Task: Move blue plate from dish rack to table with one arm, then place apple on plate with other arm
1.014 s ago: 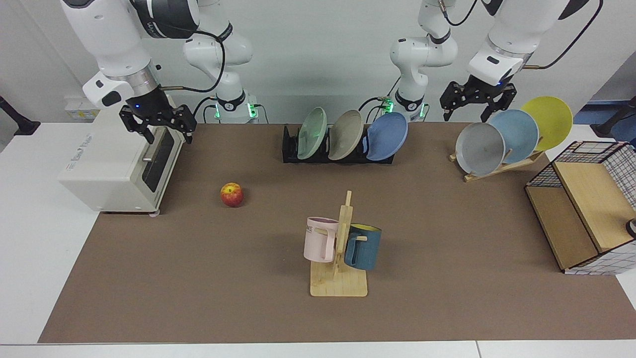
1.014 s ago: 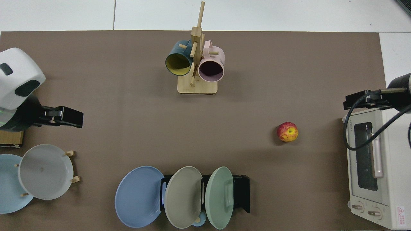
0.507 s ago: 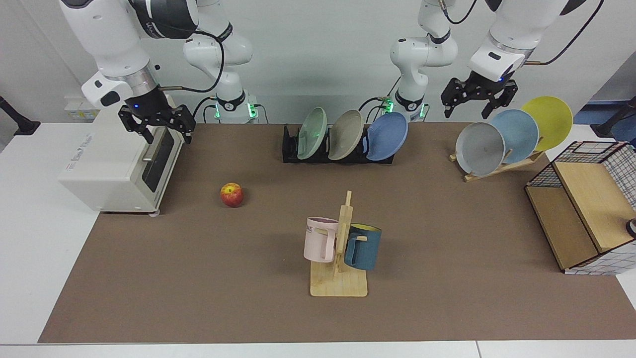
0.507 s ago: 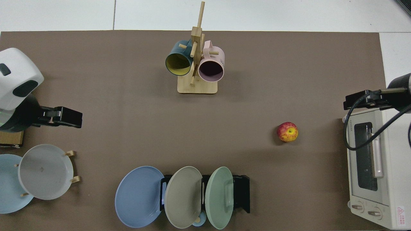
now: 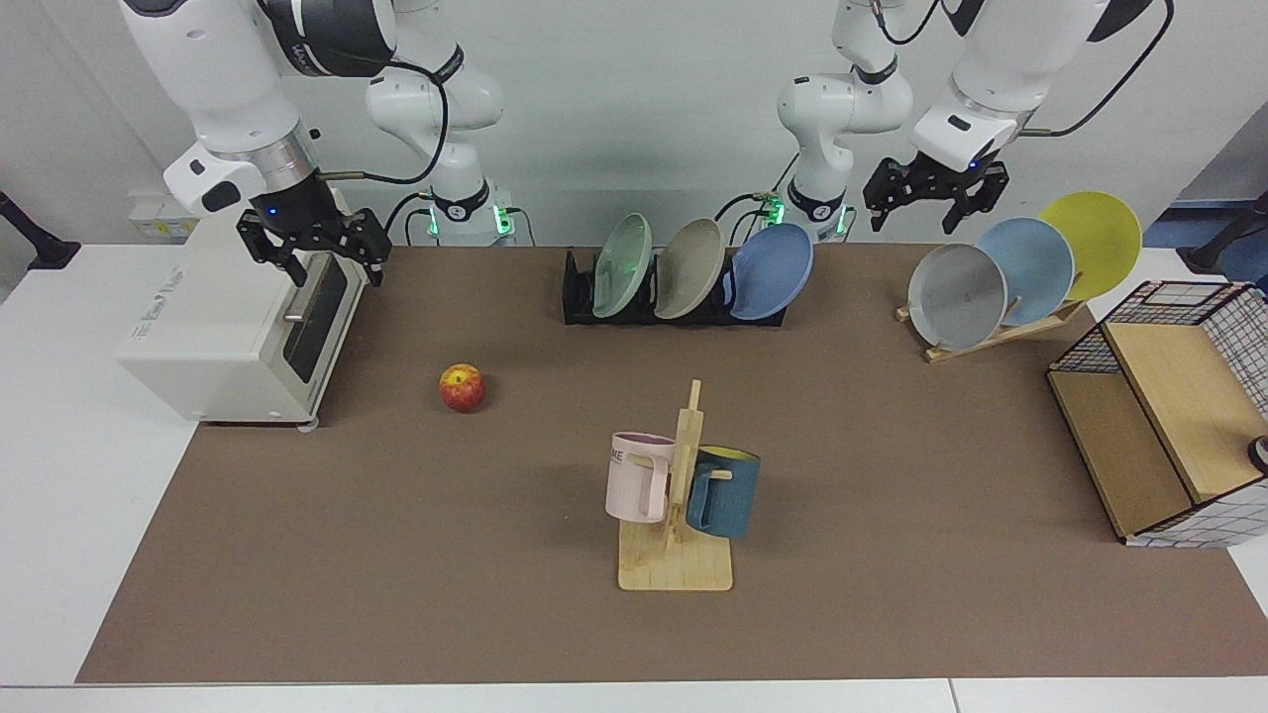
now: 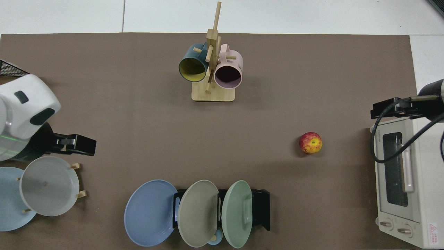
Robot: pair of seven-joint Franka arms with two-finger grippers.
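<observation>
Blue plate leans in the end slot of the dish rack, nearest the left claw; stiff, light, probably slick, so pinch the exposed upper rim. Left claw hangs above and beside the rack, fingers apart, empty. Apple on the bench, well clear of the rack. Right claw waits over the toaster oven, fingers apart.

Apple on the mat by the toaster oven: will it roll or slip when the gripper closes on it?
The apple is round and rests free on the flat table, so a nudge would likely roll it. Its skin looks smooth, so two fingers may slip unless centred. The open right gripper hangs above the toaster oven.
</observation>
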